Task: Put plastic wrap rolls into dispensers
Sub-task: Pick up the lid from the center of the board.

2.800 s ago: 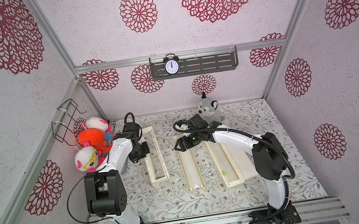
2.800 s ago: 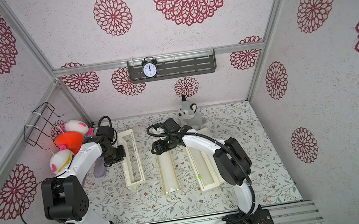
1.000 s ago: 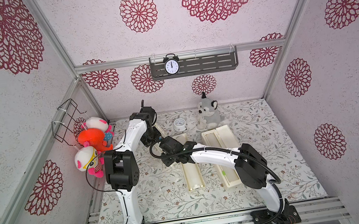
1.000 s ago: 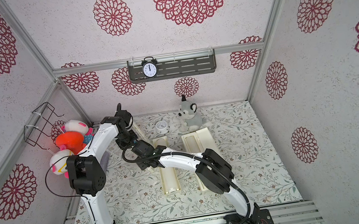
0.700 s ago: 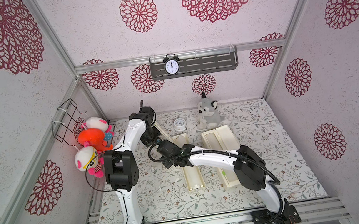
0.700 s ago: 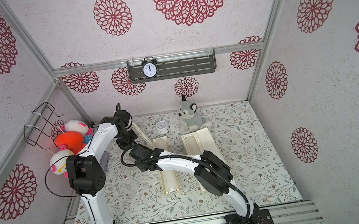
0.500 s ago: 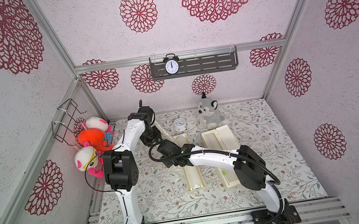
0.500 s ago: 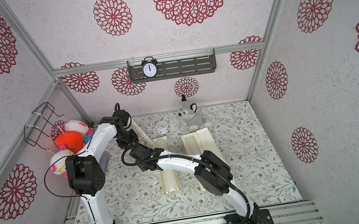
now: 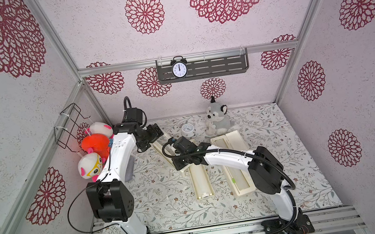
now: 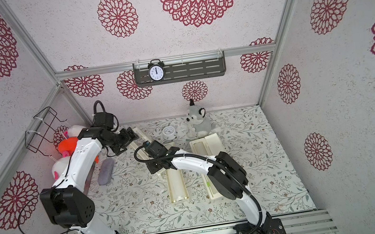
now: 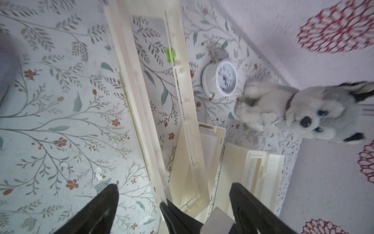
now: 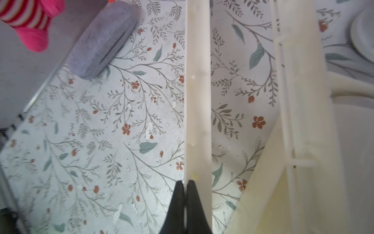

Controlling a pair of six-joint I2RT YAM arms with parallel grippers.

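Note:
A cream-white dispenser (image 9: 162, 151) lies slantwise at the back left, its green slider (image 11: 170, 54) showing in the left wrist view. My right gripper (image 12: 185, 182) is shut on this dispenser's thin side wall (image 12: 197, 101) at its near end. My left gripper (image 11: 174, 186) stands open over the far end, its fingers (image 11: 109, 194) apart from the box. A second open dispenser (image 9: 195, 186) in the middle seems to hold a white plastic wrap roll (image 9: 201, 182). A third dispenser (image 9: 247, 190) lies open on the right.
A grey plush husky (image 9: 218, 120) and a small white clock (image 9: 188, 130) stand at the back. A grey case (image 10: 105, 171) lies by the left wall under hanging plush toys (image 9: 93, 145). The left arm (image 9: 118, 162) leans along that wall.
My left gripper has opened and let go of the slanted dispenser's far end. My right gripper has shut on its near wall. Both arms have shifted, the left one upwards too.

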